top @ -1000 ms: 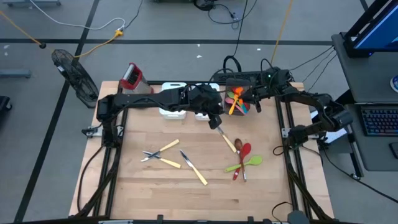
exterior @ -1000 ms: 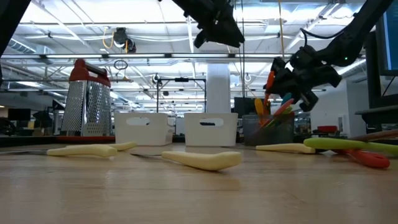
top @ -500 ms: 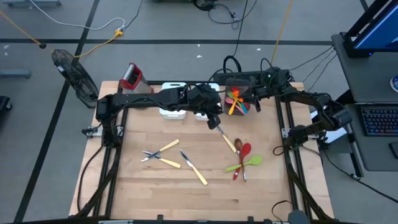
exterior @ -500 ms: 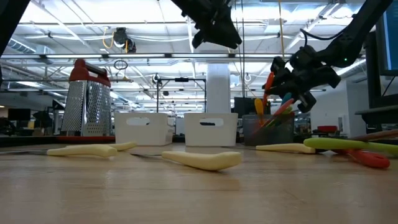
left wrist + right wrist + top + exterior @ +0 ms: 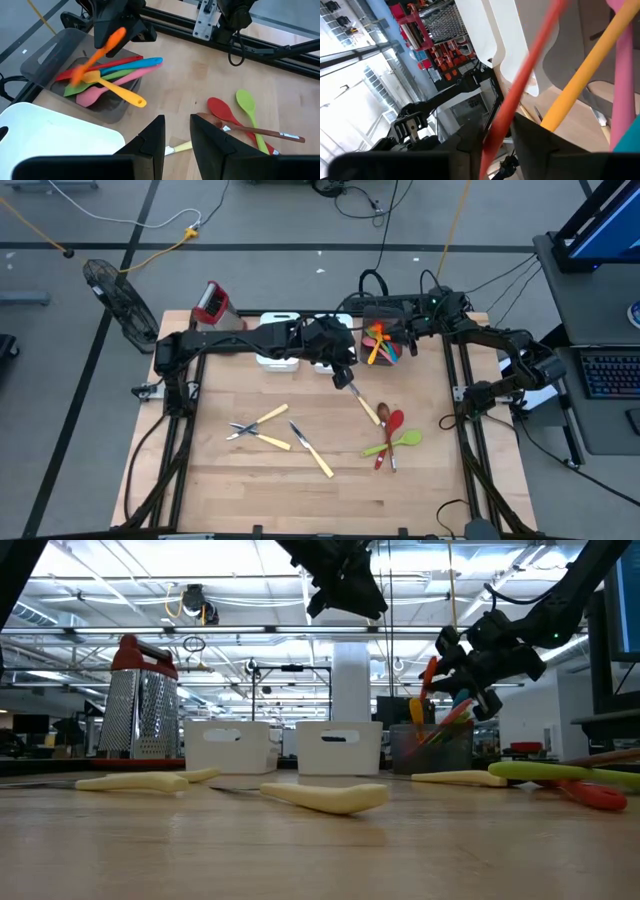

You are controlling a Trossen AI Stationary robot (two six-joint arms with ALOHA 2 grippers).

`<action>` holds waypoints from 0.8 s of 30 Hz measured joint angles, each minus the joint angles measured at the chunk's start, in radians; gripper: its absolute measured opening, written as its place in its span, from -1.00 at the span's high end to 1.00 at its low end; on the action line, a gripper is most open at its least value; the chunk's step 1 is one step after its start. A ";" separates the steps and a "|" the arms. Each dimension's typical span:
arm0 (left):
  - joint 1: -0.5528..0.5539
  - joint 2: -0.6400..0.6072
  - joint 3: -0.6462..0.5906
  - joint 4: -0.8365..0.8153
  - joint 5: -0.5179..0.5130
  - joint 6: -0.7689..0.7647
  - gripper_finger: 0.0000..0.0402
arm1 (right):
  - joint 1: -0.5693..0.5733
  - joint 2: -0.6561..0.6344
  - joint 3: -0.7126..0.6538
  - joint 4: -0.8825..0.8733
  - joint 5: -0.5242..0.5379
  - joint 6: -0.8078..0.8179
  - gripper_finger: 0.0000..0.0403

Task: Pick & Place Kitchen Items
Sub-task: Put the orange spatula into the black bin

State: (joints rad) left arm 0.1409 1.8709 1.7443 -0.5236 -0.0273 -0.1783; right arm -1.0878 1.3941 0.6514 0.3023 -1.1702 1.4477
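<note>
R claw point(image 5: 450, 665) is hovering over the dark bin point(image 5: 383, 340) at the far R of the surface point(image 5: 250, 480), w/ an orange spatula point(image 5: 428, 675) between its fingers; the handle is running through the claw in the R wrist view, tilted, head down toward the bin. Whether it's clamped or already letting go, can't tell. The bin is already holding several utensils: a blue one point(image 5: 140, 62), a pink one point(image 5: 112, 85), a green one point(image 5: 87, 82), a yellow-orange one point(image 5: 117, 92), a red one point(image 5: 100, 66), all leaning, some sticking out past the rim.

Risks from here:
- The spatula is going in at an angle. If freed while tilted, it could be landing on the crossed handles, then sliding out over the rim onto the surface.
- Crowded bin: the head could be snagging on other handles, levering one out.
- If the claw is lifting off w/ the handle dragging along a finger, the tool is coming back out.

L claw point(image 5: 175, 137) is hanging above mid-surface, fingers apart w/ nothing between them, above a yellow-handled knife, near the wood-handled tool point(image 5: 250, 131) lying across the red spoon point(image 5: 220, 109) beside the green spoon point(image 5: 246, 105). These are overlapping, so a pick there could be dragging neighbours. Two other yellow-handled pieces point(image 5: 265, 435) are lying crossed, toward the L.
</note>
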 joint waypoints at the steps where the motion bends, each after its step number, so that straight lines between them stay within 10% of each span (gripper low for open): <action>1: -0.002 0.000 0.000 0.000 0.000 0.000 0.54 | 0.000 0.000 0.000 -0.001 -0.003 0.000 0.44; 10: -0.021 0.000 0.000 0.000 0.000 -0.014 0.54 | 0.000 -0.005 0.000 -0.036 -0.010 0.003 0.07; 24: -0.056 0.000 0.000 0.003 -0.005 -0.053 0.54 | -0.034 -0.237 -0.001 -0.199 -0.012 -0.011 0.09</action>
State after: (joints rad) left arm 0.0846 1.8709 1.7443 -0.5210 -0.0324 -0.2312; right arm -1.1218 1.1573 0.6506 0.1032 -1.1827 1.4370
